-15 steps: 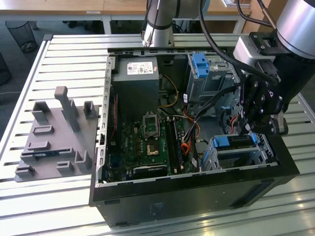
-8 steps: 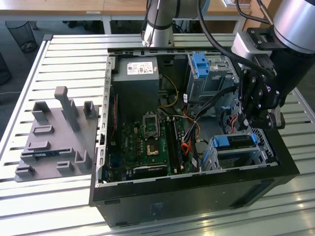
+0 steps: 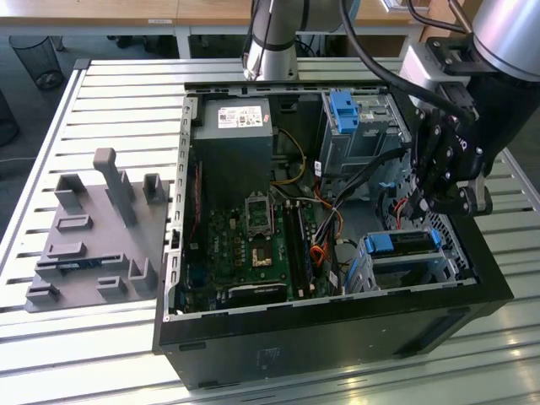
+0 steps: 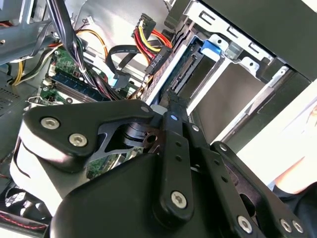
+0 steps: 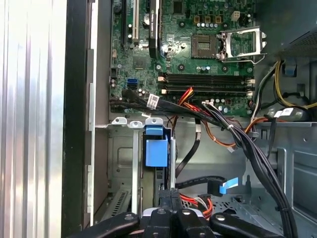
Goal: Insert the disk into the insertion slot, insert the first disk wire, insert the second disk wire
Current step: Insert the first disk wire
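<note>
- Sitting in the insertion slot (image 5: 121,171), the disk (image 5: 156,148) shows its blue carrier end just ahead of the jaws, seemingly seated for wiring.
- On the gripper (image 5: 170,196) the jaws are together, nothing visible between them.
- Beside the jaws a blue-tipped cable (image 5: 228,186) lies loose.

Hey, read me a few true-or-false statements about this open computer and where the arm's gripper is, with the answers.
1. The disk in its blue carrier sits in the insertion slot. True.
2. The gripper hangs over the grey fixture plate. False: it hangs over the drive-bay end of the computer case, at the exterior view's right.
3. The case is open, and the motherboard is exposed. True.
4. The grey fixture plate lies inside the case. False: it lies on the slatted table beside the case, at the exterior view's left.
5. A cooler covers the processor socket. False: the socket is bare.
</note>
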Available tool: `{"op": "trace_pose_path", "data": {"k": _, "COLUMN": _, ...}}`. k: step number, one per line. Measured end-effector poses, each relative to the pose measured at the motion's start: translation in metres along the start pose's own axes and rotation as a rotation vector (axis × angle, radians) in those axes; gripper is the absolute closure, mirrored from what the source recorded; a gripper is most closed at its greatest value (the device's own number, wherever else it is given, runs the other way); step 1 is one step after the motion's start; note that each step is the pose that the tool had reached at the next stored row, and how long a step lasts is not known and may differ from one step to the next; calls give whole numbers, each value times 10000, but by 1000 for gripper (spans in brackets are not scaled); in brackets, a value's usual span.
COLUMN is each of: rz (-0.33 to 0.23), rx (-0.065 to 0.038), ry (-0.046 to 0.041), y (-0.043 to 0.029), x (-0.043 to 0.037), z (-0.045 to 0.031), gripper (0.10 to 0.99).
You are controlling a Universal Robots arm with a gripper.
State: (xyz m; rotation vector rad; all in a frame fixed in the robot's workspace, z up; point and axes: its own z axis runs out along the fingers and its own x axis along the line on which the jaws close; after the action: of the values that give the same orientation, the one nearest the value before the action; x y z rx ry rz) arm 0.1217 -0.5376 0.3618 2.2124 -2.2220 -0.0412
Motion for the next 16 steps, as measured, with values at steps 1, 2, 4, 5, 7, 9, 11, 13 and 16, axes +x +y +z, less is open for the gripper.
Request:
{"op": "trace_pose_path", "data": {"k": 1, "rz": 18, "rx": 0, "ry": -2, "y": 0, "x": 0, "z": -5, "gripper": 980}}
{"op": "trace_pose_path", "data": {"k": 2, "rz": 43, "rx": 1, "ry": -4, "y": 0, "x": -1, "z": -5, "gripper": 980}}
{"op": "trace_pose_path", "data": {"k": 4, "rz": 116, "rx": 2, "ry": -3, "y": -6, "x": -3, "z": -7, "gripper": 980}}
{"op": "trace_pose_path", "data": {"k": 5, "rz": 147, "rx": 2, "ry": -2, "y": -15, "x": -3, "z": -8, "gripper": 980}}
{"op": "trace_pose_path", "data": {"k": 7, "rz": 181, "rx": 3, "ry": -5, "y": -42, "x": -3, "z": -8, "gripper": 980}}
{"op": "trace_pose_path", "data": {"k": 9, "rz": 188, "rx": 3, "ry": -5, "y": -80, "x": -5, "z": -9, "gripper": 980}}
{"op": "trace_pose_path", "data": {"k": 11, "rz": 195, "rx": 3, "ry": -6, "y": -112, "x": -9, "z": -9, "gripper": 980}}
{"op": "trace_pose_path", "data": {"k": 13, "rz": 220, "rx": 4, "ry": -7, "y": -133, "x": -15, "z": -9, "gripper": 980}}
{"op": "trace_pose_path", "data": {"k": 16, "rz": 437, "rx": 6, "ry": -11, "y": -138, "x": -24, "z": -9, "gripper": 980}}
